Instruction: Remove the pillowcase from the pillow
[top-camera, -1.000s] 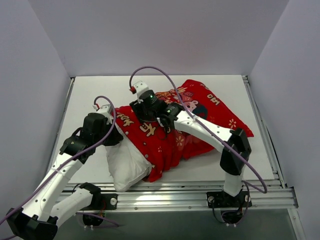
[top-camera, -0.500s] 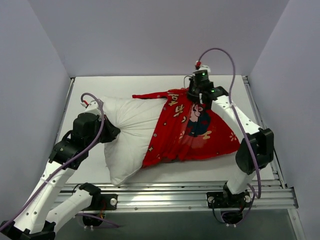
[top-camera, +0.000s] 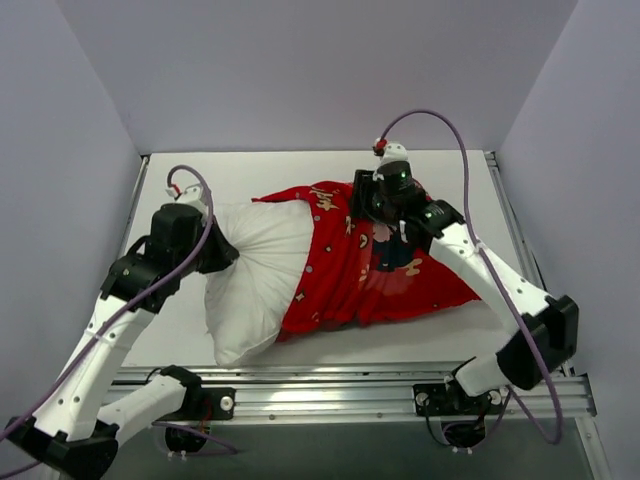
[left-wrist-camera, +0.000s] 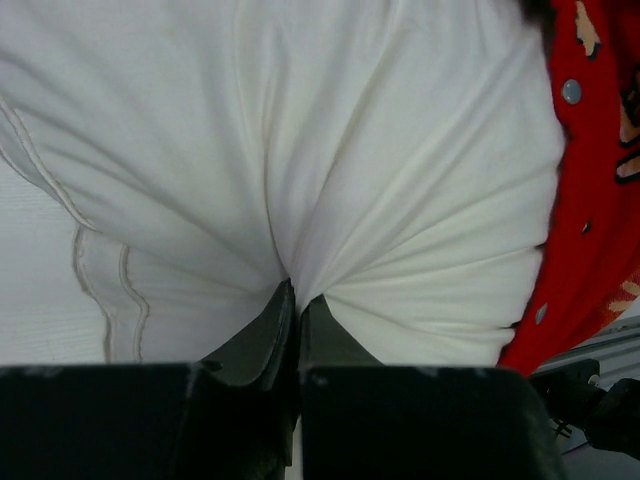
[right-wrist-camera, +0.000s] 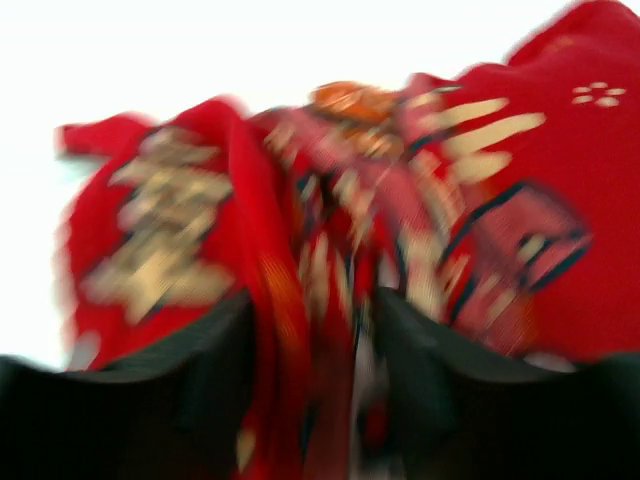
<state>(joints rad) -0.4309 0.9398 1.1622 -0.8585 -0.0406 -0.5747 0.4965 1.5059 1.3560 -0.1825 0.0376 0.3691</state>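
White table (top-camera: 250, 170), pillowcase (top-camera: 350, 280) half off pillow (top-camera: 255, 280)

The plump white rectangular fabric pillow (top-camera: 255, 280) lies across the middle of the flat white counter (top-camera: 300, 170). Its left half is bare and its right half sits inside the bright red printed fabric pillowcase (top-camera: 370, 275), which spreads on toward the counter's right side. The left pincer (left-wrist-camera: 296, 292) is at the pillow's left end, pinched onto a fold of it. The right pincer (right-wrist-camera: 315, 320) is at the pillowcase's far edge, with its fingers partly open.
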